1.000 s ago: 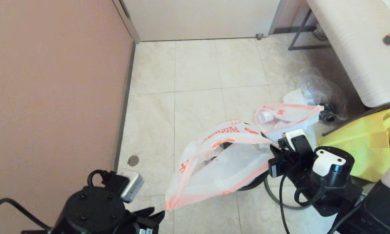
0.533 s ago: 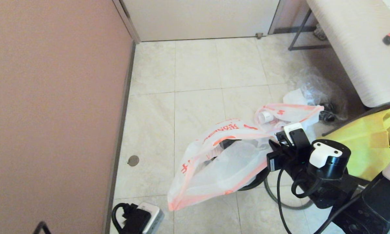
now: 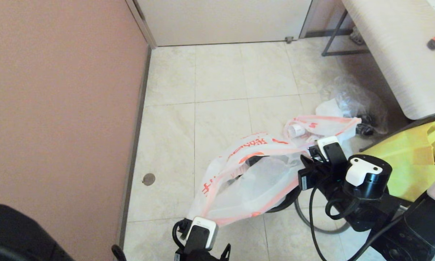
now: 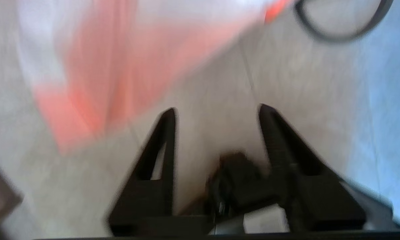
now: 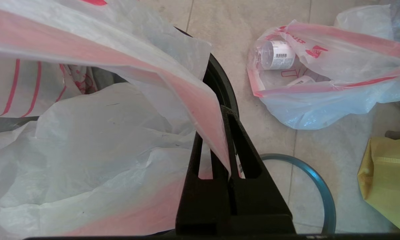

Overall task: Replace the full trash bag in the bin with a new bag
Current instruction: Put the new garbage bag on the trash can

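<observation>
The new bag (image 3: 250,177), white with an orange-red drawing, lies draped over the black bin (image 3: 283,205), with its mouth spread wide. My right gripper (image 5: 220,133) is shut on the bag's pink edge just over the bin's rim (image 5: 225,86). The left wrist (image 3: 199,233) is at the bottom edge of the head view, below the bag's hanging corner. My left gripper (image 4: 216,108) is open over bare floor, the pink corner (image 4: 96,83) a little ahead of it. The full trash bag (image 3: 322,128) lies on the floor beyond the bin, a bottle (image 5: 276,55) inside it.
The dark hoop rim (image 3: 304,217) lies on the floor beside the bin. A yellow tote (image 3: 409,163) sits at the right, a clear plastic bag (image 3: 355,99) behind it under a table (image 3: 395,54). A pink wall (image 3: 57,108) closes the left side.
My left arm has swung from the bottom left corner rightwards to below the bag's hanging corner, and its jaws have opened. The right gripper still holds the bag's edge.
</observation>
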You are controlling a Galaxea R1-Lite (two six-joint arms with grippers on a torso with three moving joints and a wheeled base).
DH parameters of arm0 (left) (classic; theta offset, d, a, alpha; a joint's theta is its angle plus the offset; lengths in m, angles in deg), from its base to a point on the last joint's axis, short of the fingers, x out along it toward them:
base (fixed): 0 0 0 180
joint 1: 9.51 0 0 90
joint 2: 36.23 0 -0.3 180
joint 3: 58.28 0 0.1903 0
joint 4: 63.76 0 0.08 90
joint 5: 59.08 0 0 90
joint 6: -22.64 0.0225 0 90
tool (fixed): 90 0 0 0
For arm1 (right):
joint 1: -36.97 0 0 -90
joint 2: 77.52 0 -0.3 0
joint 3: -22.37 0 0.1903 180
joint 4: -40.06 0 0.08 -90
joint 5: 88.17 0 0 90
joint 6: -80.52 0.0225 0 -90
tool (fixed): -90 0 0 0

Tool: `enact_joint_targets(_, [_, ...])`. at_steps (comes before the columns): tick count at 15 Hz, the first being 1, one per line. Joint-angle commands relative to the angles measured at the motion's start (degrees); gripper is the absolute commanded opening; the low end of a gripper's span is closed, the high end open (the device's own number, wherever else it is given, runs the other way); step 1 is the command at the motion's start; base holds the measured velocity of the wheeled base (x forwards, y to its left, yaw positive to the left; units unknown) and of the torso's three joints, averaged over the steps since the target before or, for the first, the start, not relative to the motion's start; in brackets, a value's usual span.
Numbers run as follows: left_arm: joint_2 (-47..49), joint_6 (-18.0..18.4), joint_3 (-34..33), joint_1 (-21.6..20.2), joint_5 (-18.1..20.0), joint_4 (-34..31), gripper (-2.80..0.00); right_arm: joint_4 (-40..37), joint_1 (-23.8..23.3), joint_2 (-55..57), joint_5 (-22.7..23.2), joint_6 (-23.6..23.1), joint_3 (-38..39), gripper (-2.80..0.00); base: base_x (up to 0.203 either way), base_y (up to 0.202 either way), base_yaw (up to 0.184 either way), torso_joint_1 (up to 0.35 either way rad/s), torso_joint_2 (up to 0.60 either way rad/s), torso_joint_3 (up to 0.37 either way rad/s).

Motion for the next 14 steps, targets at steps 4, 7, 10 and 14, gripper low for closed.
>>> enact_joint_targets(4, [2.6, 0.5, 0.9, -2.5, -0.3, 3.3, 0.0, 0.4, -0.3, 0.1, -0.1, -0.2, -0.1, -2.8, 0.0, 0.0, 0.0, 0.0, 0.0, 0.0])
enact_joint_targets(7, [2.7, 1.2, 5.0, -7.3, -0.1, 4.2, 0.0, 0.4, -0.3, 0.0, -0.1, -0.2, 0.0, -2.8, 0.0, 0.0, 0.0, 0.0, 0.0, 0.0])
enact_joint_targets(10, [2.9, 4.2, 8.9, -9.6, 0.0, 5.0, 0.0, 0.4, -0.3, -0.3, 0.0, -0.2, 0.5, -2.8, 0.0, 0.0, 0.0, 0.0, 0.0, 0.0])
enact_joint_targets(14, [5.6, 9.9, 16.2, -13.4, 0.3, 4.7, 0.0, 0.3, -0.4, -1.0, 0.0, -0.4, 0.2, -2.8, 0.0, 0.0, 0.0, 0.0, 0.0, 0.0])
